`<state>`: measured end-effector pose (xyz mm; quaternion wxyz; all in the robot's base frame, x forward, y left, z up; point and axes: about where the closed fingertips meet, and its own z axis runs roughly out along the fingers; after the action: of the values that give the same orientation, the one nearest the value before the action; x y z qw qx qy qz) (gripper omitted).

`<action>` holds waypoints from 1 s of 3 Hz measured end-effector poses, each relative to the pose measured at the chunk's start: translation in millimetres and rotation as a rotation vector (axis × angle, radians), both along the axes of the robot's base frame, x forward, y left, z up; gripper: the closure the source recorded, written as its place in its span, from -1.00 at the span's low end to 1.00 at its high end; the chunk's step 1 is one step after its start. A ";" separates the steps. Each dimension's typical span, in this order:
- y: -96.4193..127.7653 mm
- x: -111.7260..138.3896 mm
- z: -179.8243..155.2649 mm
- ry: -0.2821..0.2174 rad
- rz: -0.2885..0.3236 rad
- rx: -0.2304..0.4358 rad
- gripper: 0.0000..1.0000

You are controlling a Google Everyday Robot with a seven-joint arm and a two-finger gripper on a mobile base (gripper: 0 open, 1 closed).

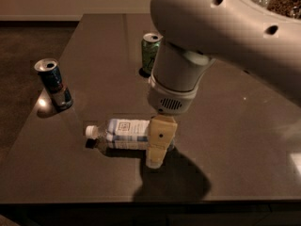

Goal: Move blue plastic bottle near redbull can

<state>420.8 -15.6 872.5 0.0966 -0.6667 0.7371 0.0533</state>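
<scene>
Camera view: blue plastic bottle (124,133) lay on its side toward the front of the table (244,140), white cap pointing left; gripper (159,147) sat low at the bottle's right, base end, hiding that end; whether it was apart or clamped on the bottle, could not tell; redbull can (54,84) stood upright by the left edge, apart from the bottle, beyond its cap; green can (151,53) upright farther back.

Judgement: gripper at the bottle, grasp unconfirmed; carrying the bottle left and setting it beside the can remained.
</scene>
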 end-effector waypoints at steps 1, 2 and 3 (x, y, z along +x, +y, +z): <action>9.6 -4.3 -6.4 0.004 0.015 -0.010 -1.00; 19.0 -8.2 -10.7 0.009 0.034 -0.024 -0.57; 25.7 -8.3 -10.8 0.008 0.053 -0.031 0.05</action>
<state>412.5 10.1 861.7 0.0819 -0.6871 0.7204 0.0472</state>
